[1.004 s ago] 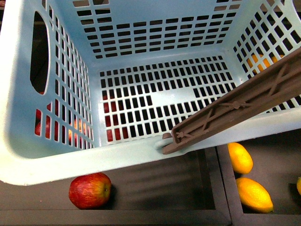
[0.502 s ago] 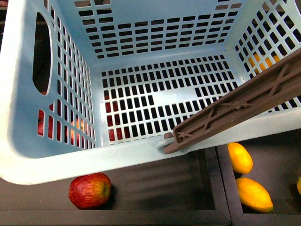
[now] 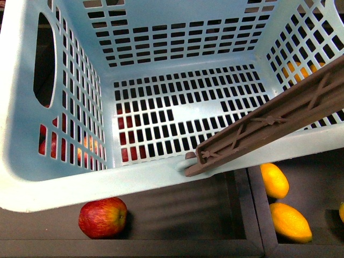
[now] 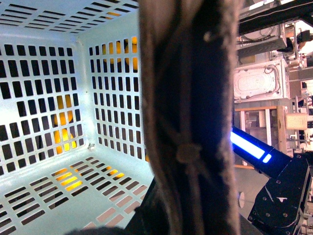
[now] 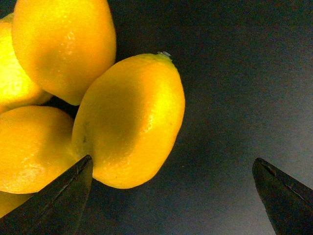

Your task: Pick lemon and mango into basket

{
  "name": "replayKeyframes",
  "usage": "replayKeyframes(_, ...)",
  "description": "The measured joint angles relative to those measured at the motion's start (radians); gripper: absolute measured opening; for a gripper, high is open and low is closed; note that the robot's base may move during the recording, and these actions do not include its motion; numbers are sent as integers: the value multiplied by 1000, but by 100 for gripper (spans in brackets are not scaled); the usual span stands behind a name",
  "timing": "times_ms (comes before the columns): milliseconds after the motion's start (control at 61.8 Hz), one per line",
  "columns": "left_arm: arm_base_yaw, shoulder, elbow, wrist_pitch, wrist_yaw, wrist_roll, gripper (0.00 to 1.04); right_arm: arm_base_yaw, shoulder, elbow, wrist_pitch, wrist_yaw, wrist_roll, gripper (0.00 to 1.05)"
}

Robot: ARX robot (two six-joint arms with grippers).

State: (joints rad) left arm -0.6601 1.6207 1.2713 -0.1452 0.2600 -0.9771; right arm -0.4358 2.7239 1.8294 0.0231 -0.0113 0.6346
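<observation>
Basket has drifted slightly left, empty; my right gripper hangs spread over a lemon; left gripper's state: cannot tell.

basket rear | mango before it, left compartment | far lemon, near lemon right compartment

Three close views around the basket.
The front view looks steeply down into it from above its near rim. The left wrist view, hard against the handle, faces an inner corner, sharing that interior. The right wrist view looks closely down on lemons outside it.
</observation>
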Motion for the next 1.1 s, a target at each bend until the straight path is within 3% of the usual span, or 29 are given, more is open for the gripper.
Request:
replayKeyframes(437,0,0,0,0,-1,0,4,18,117,222,-64,4,13,96)
replayKeyframes(1101,0,0,0,0,0,0,4,26,176,292,-60,5,24,96)
